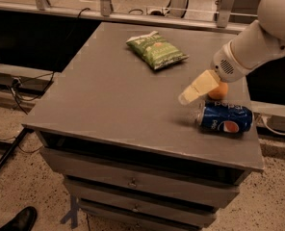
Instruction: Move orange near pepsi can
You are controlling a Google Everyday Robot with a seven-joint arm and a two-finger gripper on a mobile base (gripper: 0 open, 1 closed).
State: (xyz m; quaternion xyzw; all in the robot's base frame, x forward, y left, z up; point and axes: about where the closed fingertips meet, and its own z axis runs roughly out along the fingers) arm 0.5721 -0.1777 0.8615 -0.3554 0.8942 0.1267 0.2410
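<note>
The tool point(189, 93) hangs just above the worktop point(109, 100) near its right edge, a pale wedge slanting down and to the left from the white arm point(258, 42). Whether it is open or closed cannot be told from this angle, but it does not appear to be gripping anything.

The orange point(219, 91) shows just beside the tool's upper part, on its right and partly hidden by it. It looks to be resting on the worktop, though contact with the tool cannot be ruled out. Directly in front of the orange, the pepsi can point(225, 119) lies on its side, logo facing the camera; the two are very close, perhaps touching. Further off, towards the back of the worktop, lies a green chip bag point(156, 49), well apart from both.

Judging by this layout, the task looks essentially done: the orange already sits next to the can. What seems left is for the tool to draw clear without nudging the fruit, which could roll.
</note>
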